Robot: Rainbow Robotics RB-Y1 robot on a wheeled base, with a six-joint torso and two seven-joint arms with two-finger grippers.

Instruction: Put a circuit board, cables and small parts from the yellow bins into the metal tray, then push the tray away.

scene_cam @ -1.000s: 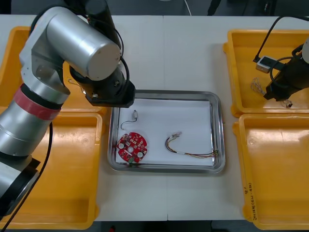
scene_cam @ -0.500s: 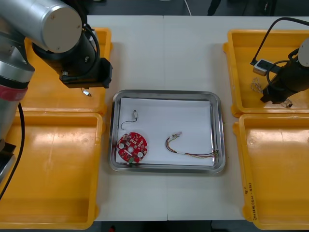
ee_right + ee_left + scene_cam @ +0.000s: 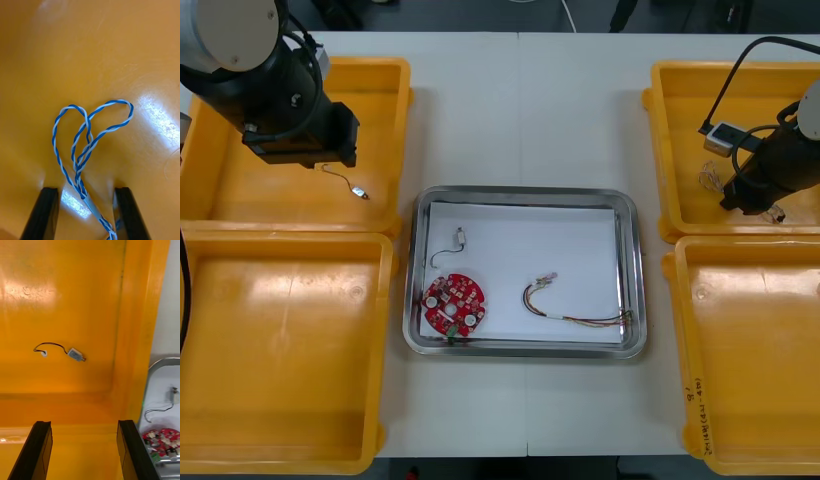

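The tray (image 3: 520,196) holds a board (image 3: 453,305) at its near left corner, a small part (image 3: 461,238) with a thin wire just beyond it, and a red and yellow cable (image 3: 580,321) lying crosswise toward the right wall. The left gripper (image 3: 83,423) hangs open over the far left bin (image 3: 240,195), where a second small part (image 3: 75,354) lies. The right gripper (image 3: 85,189), fingers apart, sits low in the far right bin (image 3: 680,130), astride a blue and white cable (image 3: 87,120) whose loops run straight out from the fingers.

A light table (image 3: 530,110) with a middle seam.
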